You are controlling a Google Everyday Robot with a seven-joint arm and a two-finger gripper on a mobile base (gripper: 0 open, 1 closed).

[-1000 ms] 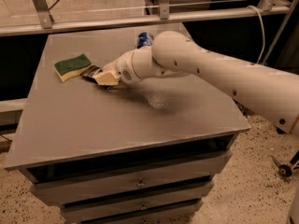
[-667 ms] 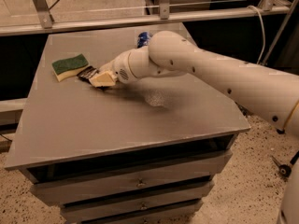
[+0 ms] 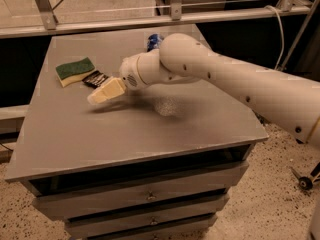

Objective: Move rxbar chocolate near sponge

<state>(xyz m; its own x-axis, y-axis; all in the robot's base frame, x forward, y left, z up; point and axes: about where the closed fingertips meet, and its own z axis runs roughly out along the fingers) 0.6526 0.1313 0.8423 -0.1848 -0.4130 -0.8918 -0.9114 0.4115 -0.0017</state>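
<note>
The sponge (image 3: 75, 70), dark green on top with a pale yellow body, lies at the far left of the grey table (image 3: 125, 129). The rxbar chocolate (image 3: 95, 78), a flat black wrapper with white text, lies on the table just right of the sponge, almost touching it. My gripper (image 3: 105, 92) hangs just in front of the bar, slightly above the tabletop, pointing left. It does not seem to hold the bar.
A blue soda can (image 3: 153, 40) stands at the back of the table, mostly hidden behind my arm (image 3: 225, 84). A metal rail (image 3: 100, 25) runs behind the table. Drawers (image 3: 145, 196) sit below the front edge.
My gripper has drawn back from the bar toward the table's front. The bar now shows uncovered beside the sponge. The sponge has moved slightly left.
</note>
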